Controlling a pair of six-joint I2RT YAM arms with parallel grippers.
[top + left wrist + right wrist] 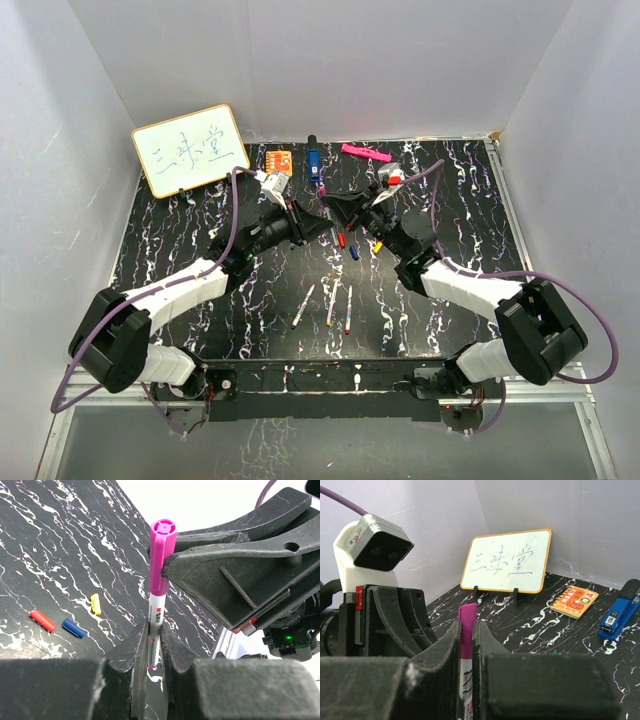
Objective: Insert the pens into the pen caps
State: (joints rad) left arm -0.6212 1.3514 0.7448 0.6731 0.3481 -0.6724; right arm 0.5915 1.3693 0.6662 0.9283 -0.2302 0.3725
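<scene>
My left gripper (155, 630) is shut on the white barrel of a pen (156, 617) and holds it upright above the table. A purple cap (161, 555) sits on the pen's top end. My right gripper (468, 630) is shut on that purple cap (467, 625), opposite the left gripper. In the top view the two grippers (315, 222) (347, 211) meet over the middle of the table. Three more pens (303, 306) (331, 303) (348, 309) lie loose nearer the arm bases. A red cap (42, 620), a blue cap (74, 628) and a yellow cap (95, 604) lie on the table below.
A small whiteboard (190, 148) stands at the back left. An orange notebook block (278, 160), a blue-and-black stapler (313, 160) and a flat pink bar (365, 153) lie along the back edge. White walls enclose the black marbled table (160, 240).
</scene>
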